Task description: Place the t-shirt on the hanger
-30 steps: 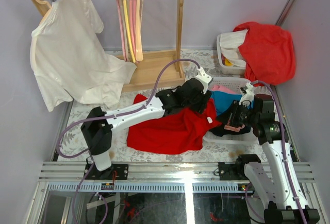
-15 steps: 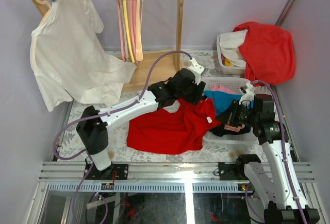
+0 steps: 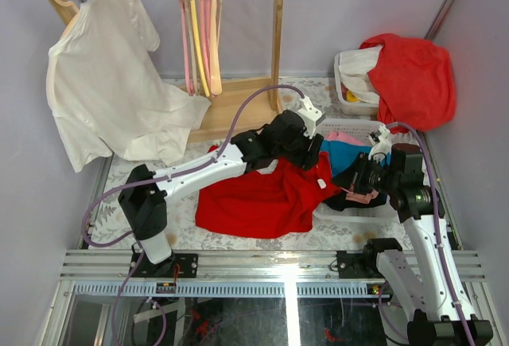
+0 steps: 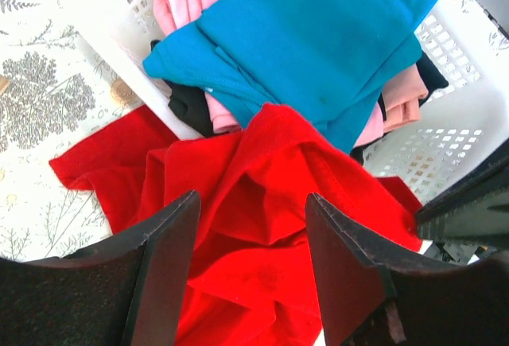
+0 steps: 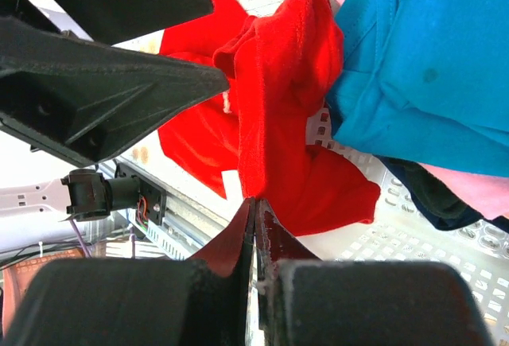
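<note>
Left wrist view shows the left gripper (image 4: 253, 203) spread apart above the t-shirt (image 4: 262, 147); lower it onto one layer while the closed right gripper (image 5: 253, 201) pinches its fold.

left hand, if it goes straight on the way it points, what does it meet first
Probably the red t-shirt, bunched directly ahead of the open left hand; the blue garment in the basket lies beyond it, though depth is unclear.
</note>
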Available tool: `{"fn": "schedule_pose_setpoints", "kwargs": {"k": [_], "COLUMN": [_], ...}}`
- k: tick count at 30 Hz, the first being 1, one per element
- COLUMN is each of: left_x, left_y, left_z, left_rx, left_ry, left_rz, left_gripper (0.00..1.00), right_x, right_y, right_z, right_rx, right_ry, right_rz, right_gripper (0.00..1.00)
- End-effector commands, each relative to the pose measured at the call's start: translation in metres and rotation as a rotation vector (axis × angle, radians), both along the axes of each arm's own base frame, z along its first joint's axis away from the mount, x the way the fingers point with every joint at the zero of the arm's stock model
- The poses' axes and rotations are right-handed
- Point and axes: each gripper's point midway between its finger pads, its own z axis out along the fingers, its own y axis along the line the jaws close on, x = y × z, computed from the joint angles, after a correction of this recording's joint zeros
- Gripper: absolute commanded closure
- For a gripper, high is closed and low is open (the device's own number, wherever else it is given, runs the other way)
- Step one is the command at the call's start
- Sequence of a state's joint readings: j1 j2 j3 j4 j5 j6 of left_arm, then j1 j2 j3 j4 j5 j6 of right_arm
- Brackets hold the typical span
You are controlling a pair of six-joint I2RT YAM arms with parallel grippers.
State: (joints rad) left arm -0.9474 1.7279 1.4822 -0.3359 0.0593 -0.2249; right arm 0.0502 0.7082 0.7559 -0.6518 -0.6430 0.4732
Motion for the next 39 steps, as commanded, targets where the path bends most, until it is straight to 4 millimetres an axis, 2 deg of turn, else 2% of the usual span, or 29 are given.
{"fn": "schedule_pose_setpoints", "kwargs": {"k": [1,6,11,18,24,32,39], "left_x": [0.016,0.027,0.033,0.028,0.022,0.021,0.022], "left_y": [-0.019,-0.028,-0.029,-0.024,-0.011,-0.008,-0.009], "left_z": [0.017,0.018,0.009,-0.01,-0.015,-0.037,-0.035], "left_rx": [-0.036,-0.038,0.001,0.042,0.055,0.084,0.067], "left_ry": [-0.067,-0.083,-0.083,-0.061,-0.061,-0.046,-0.047], "left_rz": [-0.008,0.008,0.019,0.003,0.007,0.018,0.016], "left_gripper": [0.45,0.45,0.45,0.5,0.5,0.51,0.54], "right_x": [0.002,0.002,0.003,0.006,0.008,0.006,0.007], "right_y": [0.005,0.006,0.006,0.008,0.009,0.01,0.012], "right_z": [0.018,0.018,0.018,0.021,0.026,0.029,0.035], "right_rx": [0.043,0.046,0.047,0.054,0.058,0.067,0.084], "right_ry": [-0.029,-0.03,-0.031,-0.031,-0.036,-0.041,-0.056], "right_rz": [0.011,0.016,0.017,0.028,0.036,0.042,0.044], "right_gripper": [1.0,1.0,1.0,1.0,1.0,1.0,1.0]}}
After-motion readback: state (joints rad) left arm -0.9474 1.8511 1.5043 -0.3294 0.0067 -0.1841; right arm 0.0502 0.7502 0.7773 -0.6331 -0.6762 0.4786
